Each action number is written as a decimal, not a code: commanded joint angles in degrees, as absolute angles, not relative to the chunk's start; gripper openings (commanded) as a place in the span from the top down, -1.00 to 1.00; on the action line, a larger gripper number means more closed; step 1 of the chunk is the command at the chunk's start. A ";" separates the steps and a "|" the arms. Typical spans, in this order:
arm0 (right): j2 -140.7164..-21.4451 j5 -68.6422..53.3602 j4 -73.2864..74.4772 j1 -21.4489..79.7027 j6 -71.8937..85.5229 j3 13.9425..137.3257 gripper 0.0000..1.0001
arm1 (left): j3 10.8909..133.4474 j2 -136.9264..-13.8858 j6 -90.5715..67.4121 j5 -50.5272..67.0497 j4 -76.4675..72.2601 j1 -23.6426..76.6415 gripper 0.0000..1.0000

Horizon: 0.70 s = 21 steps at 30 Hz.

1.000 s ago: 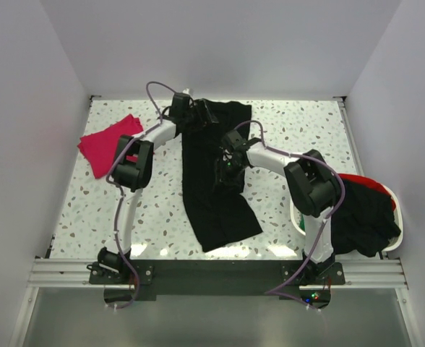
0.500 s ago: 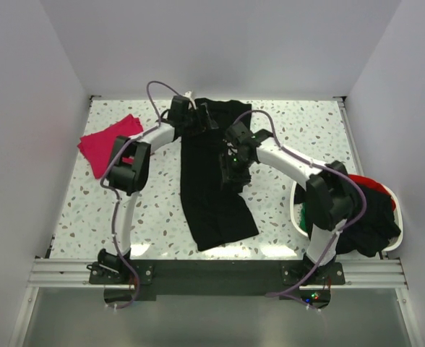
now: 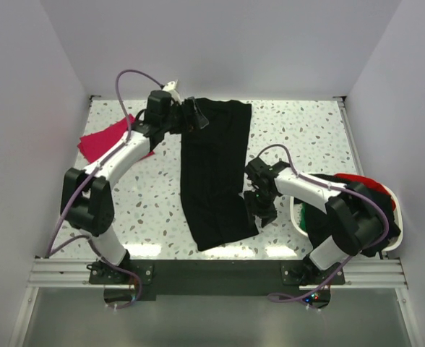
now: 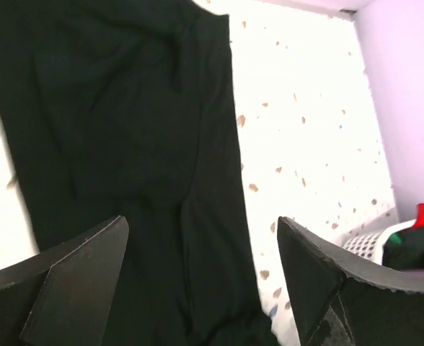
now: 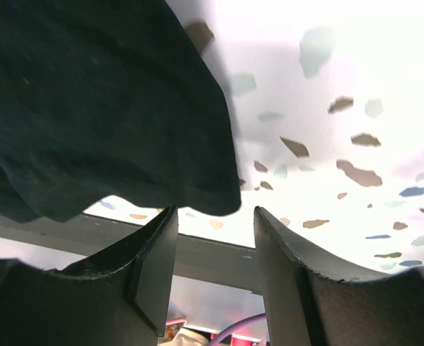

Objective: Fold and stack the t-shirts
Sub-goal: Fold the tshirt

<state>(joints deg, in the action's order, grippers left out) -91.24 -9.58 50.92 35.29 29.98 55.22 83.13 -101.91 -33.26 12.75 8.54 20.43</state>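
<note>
A large black t-shirt [image 3: 216,170] lies as a long strip from the far edge toward the near edge of the speckled table [image 3: 306,137]. My left gripper [image 3: 198,119] hovers open over its far left corner; in the left wrist view the black t-shirt [image 4: 125,144] fills the space below the left gripper [image 4: 201,252]. My right gripper [image 3: 261,210] stands open beside the shirt's near right corner. In the right wrist view that corner of the black t-shirt [image 5: 89,108] ends just beyond the right gripper [image 5: 215,245], with nothing between the fingers. A magenta t-shirt [image 3: 97,141] lies far left, partly behind my left arm.
A white basket [image 3: 395,199] at the right edge holds black, red and green cloth; the basket [image 4: 367,241] also shows in the left wrist view. White walls close the table at the back and both sides. A metal rail [image 3: 220,273] runs along the near edge.
The right gripper has come back from the middle of the black shirt to its near right corner. The left arm's elbow has swung out to the left, its gripper staying by the far corner.
</note>
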 commanded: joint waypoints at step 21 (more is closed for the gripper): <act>-91.32 -17.49 39.64 35.51 32.43 45.97 0.77 | 40.61 -71.56 -40.51 9.40 26.80 26.63 -0.78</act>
<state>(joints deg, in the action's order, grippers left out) -90.76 -14.52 41.60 35.24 31.64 47.59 42.57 -74.78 -38.17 8.73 24.53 25.98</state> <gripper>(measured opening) 0.136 0.890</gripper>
